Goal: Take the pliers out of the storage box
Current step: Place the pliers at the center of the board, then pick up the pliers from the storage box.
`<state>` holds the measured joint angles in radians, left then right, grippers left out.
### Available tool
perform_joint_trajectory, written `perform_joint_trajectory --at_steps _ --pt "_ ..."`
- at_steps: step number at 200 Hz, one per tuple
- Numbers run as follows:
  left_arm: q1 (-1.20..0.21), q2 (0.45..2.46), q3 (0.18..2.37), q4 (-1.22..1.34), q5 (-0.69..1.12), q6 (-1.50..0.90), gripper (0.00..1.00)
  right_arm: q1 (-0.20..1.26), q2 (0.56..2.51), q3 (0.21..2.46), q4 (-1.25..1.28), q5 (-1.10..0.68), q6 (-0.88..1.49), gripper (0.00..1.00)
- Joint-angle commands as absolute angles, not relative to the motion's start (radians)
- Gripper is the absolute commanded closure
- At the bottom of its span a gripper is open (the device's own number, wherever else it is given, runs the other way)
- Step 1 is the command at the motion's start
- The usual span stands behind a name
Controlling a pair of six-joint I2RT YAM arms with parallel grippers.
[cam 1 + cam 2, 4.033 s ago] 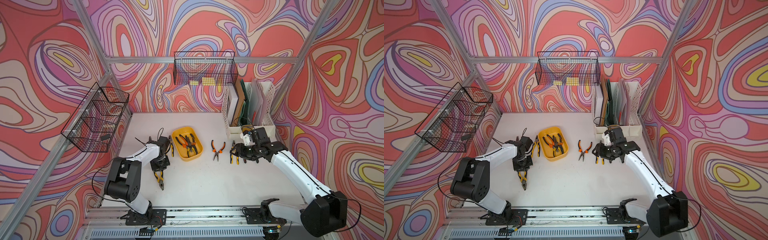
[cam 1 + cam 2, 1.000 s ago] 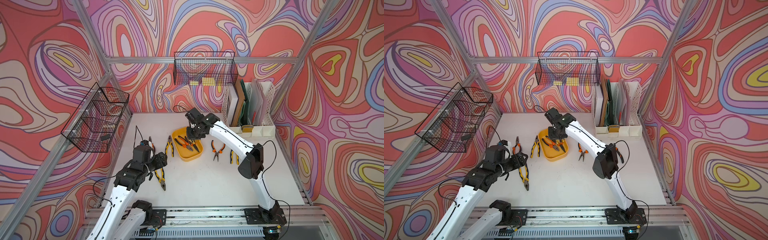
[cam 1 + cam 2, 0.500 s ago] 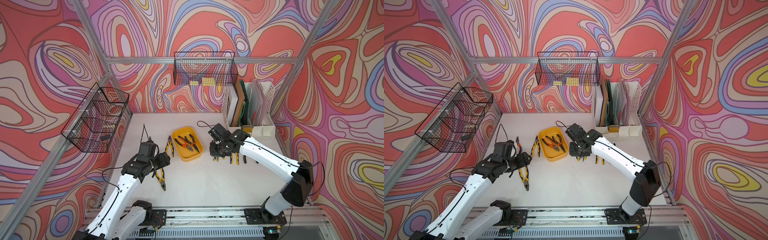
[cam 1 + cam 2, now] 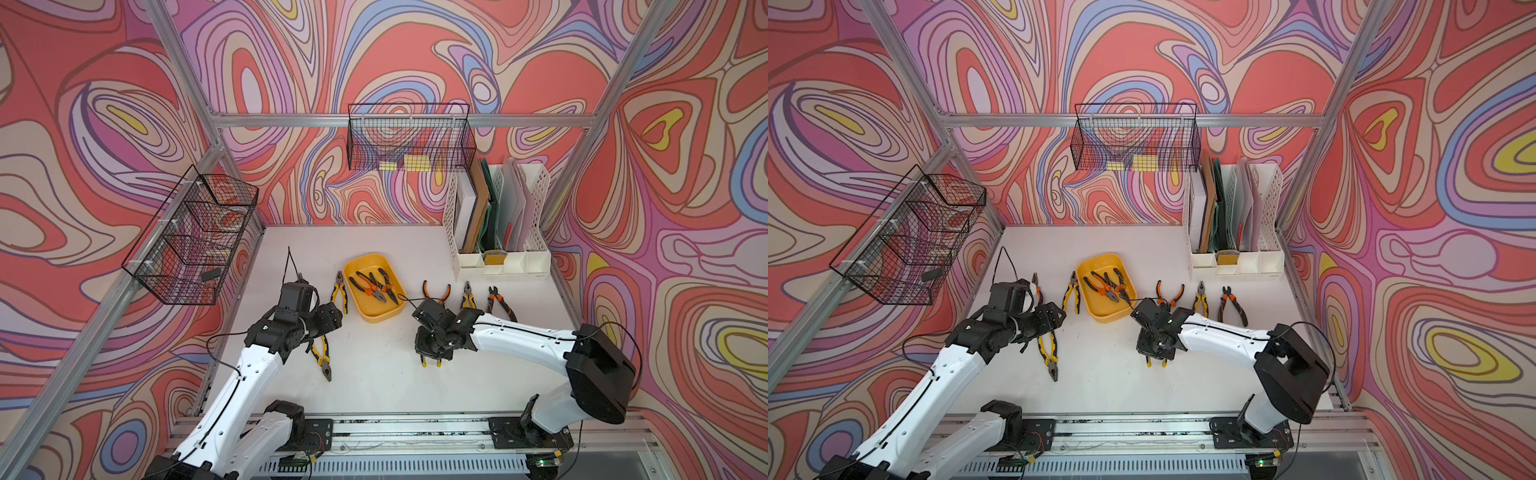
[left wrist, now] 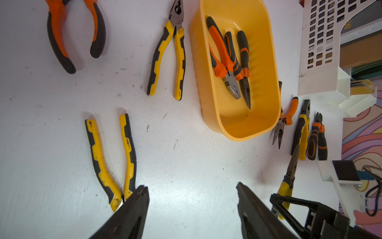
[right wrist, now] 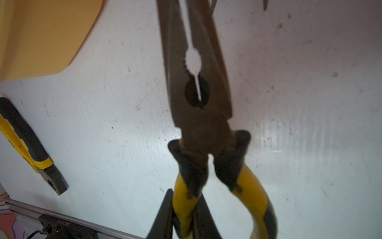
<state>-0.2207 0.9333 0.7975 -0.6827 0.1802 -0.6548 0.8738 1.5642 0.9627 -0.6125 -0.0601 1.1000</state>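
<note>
The yellow storage box [image 4: 356,266] [image 5: 268,62] sits mid-table in both top views [image 4: 1090,266] and holds two orange-and-black pliers [image 4: 374,286] [image 5: 227,62]. My right gripper [image 6: 185,209] [image 4: 432,353] is shut on one handle of yellow-and-black needle-nose pliers [image 6: 198,115], held just above the table in front of the box. My left gripper [image 5: 192,190] [image 4: 330,318] hangs open and empty over bare table, left of the box. Beside its fingertip [image 5: 140,198] yellow-handled pliers [image 5: 111,161] lie on the table.
More pliers lie flat around the box: yellow ones [image 4: 338,291] and orange ones [image 5: 72,35] on its left, three [image 4: 434,291] [image 4: 467,293] [image 4: 500,303] on its right. A white file rack [image 4: 498,224] stands at back right. Wire baskets [image 4: 191,241] [image 4: 409,141] hang on the walls.
My right arm has carried the yellow-handled pliers from over the box out toward the table's front. The left arm has risen and its gripper has opened.
</note>
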Motion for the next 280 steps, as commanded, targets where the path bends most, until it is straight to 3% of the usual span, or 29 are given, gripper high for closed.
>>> perform_joint_trajectory --at_steps 1,43,96,117,154,219,280 --pt "-0.215 0.943 0.795 -0.665 0.183 -0.651 0.28 0.875 1.619 0.968 -0.526 -0.056 1.156 1.0" --pt "-0.215 0.972 0.801 -0.656 0.191 -0.647 0.28 0.875 1.747 0.991 -0.517 -0.087 1.206 1.0" --pt "-0.215 0.995 0.811 -0.648 0.191 -0.631 0.27 0.877 1.735 1.003 -0.597 -0.028 1.247 1.0" --pt "-0.215 1.01 0.815 -0.64 0.199 -0.632 0.26 0.878 1.732 1.031 -0.638 -0.013 1.236 0.63" --pt "-0.214 1.052 0.858 -0.657 0.197 -0.625 0.26 0.889 1.688 1.138 -0.786 0.067 1.185 0.45" --pt "-0.221 1.226 1.069 -0.778 0.169 -0.67 0.29 0.891 1.505 1.276 -0.946 0.179 1.004 0.43" --pt "-0.355 1.543 1.371 -0.876 0.067 -0.796 0.33 0.891 1.385 1.258 -0.927 0.259 0.745 0.43"
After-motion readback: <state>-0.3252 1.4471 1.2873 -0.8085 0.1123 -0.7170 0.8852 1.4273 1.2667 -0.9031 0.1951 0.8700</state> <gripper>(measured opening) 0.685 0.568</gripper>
